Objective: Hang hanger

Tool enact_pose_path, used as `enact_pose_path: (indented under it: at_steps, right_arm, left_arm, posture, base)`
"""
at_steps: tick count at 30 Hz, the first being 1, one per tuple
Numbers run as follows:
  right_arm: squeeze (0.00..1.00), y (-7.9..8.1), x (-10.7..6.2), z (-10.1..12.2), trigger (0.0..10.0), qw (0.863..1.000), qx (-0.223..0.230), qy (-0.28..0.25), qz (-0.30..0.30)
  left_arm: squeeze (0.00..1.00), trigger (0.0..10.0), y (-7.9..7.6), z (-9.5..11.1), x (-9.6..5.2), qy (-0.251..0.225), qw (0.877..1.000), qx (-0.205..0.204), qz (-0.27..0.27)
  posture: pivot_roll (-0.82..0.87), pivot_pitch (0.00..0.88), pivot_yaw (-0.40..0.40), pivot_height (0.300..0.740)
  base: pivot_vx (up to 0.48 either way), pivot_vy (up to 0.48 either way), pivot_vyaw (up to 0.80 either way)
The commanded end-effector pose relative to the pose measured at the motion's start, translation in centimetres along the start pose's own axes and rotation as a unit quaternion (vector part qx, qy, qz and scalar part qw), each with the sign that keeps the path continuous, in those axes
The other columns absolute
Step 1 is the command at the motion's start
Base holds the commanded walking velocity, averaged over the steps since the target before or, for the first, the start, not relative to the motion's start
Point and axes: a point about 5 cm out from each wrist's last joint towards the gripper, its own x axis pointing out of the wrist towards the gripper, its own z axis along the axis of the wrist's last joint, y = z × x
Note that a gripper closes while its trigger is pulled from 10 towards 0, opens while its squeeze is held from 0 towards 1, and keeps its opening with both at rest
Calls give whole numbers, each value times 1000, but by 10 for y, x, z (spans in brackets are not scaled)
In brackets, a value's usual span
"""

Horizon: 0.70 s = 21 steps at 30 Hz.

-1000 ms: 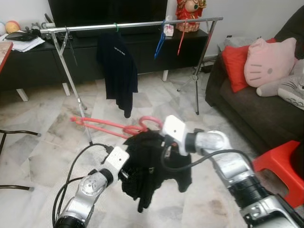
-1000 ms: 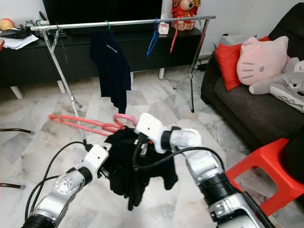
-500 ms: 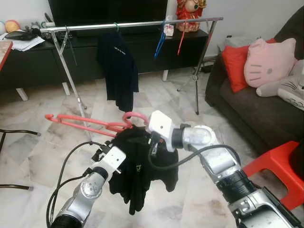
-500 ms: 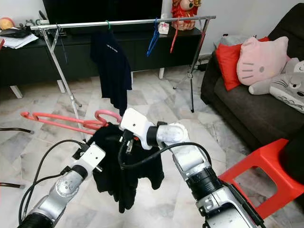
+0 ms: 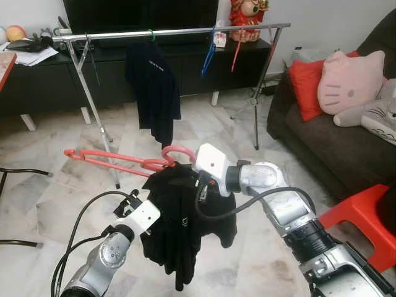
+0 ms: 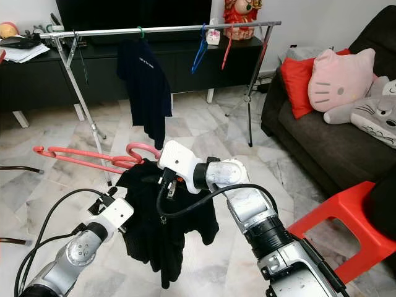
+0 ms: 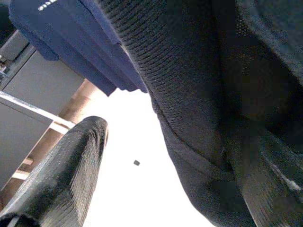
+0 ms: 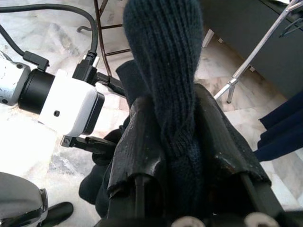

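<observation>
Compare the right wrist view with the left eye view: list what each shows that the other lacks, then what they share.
Right wrist view alone: the right gripper's fingers clamped on a knitted fold of the black garment.

Left eye view alone: the pink hanger carrying that garment, the dark shirt hanging on the metal rack, the sofa with its pink cushion, and the red stool.

Both: the black garment, the left gripper's white wrist block, the marble floor.

A dark sofa [image 5: 328, 142] along the room's right side carries a red cushion [image 5: 306, 83], a pink cat-face pillow [image 5: 349, 80] and a grey plush [image 5: 377, 114] (partly cut off). A red stool [image 5: 362, 213] stands on the marble floor [image 5: 55, 198] before it, and a red figurine [image 5: 245, 18] sits on the black cabinet [image 5: 43, 86], papers [image 5: 31, 57] near its left end.
</observation>
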Motion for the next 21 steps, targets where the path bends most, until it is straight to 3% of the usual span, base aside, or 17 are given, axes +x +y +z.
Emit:
enact_pose_path:
  at_steps: [1,13,21]
  right_arm:
    - [0,-8,-2,11,0,1000,-19,-11,-11]
    - [0,-11,12,25,0,999,-7,-37,-31]
    - [0,-5,20,40,0,998,-9,-58,-22]
  left_arm:
    - [0,10000,-1,1,2,-4,1000,6,-2]
    - [0,10000,-19,6,2,-28,999,17,-11]
    - [0,10000,-15,-3,9,18,998,42,32]
  posture:
    - [-75,0,-95,740]
    - [-78,0,-96,740]
    - [-82,0,-99,740]
  base:
    - [0,0,0]
    - [0,0,0]
    - [0,0,0]
